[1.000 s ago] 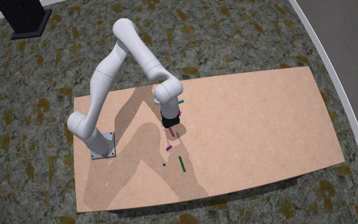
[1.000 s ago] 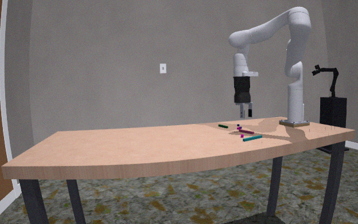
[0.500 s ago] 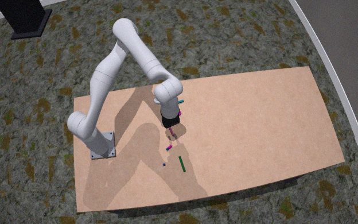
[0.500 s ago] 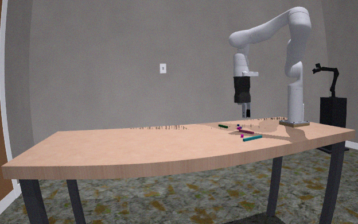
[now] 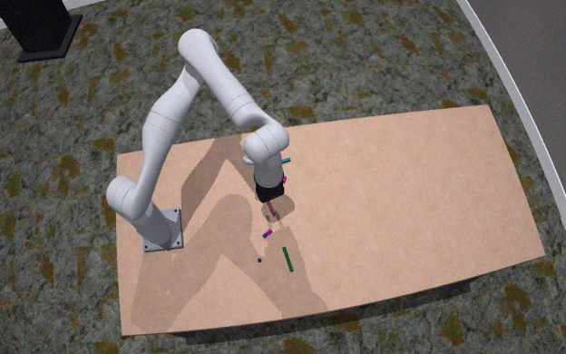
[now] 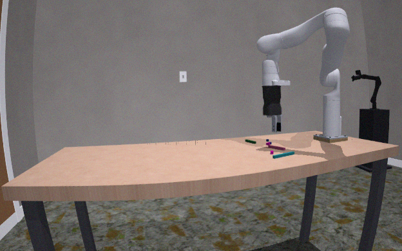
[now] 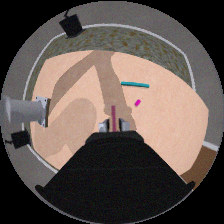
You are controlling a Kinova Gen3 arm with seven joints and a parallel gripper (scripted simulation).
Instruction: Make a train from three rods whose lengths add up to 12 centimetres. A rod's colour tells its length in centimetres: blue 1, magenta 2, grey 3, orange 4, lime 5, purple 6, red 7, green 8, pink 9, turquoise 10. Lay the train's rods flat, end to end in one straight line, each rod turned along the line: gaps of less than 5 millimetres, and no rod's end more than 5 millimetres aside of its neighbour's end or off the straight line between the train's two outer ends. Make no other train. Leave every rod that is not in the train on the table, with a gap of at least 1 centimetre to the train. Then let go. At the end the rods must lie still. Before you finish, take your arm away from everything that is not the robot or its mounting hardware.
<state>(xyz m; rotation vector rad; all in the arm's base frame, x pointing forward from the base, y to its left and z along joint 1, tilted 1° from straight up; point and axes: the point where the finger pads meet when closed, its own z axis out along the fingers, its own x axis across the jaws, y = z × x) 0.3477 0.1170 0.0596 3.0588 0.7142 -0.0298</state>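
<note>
where carpet shows, tan table [image 5: 408, 191]

From above I see my pincer [image 5: 272, 217] half-closed over the pink rod [image 5: 270, 208], holding nothing; a magenta rod [image 5: 267, 233], blue rod [image 5: 259, 260] and green rod [image 5: 287, 259] (all apart) lie on the surface [image 5: 408, 191].

My arm [image 5: 159, 132] has smooth white plastic shells with a soft sheen. The table [image 5: 408, 191] looks like matt pale wood on dark legs. The floor [image 5: 363, 54] is rough mottled stone.
</note>
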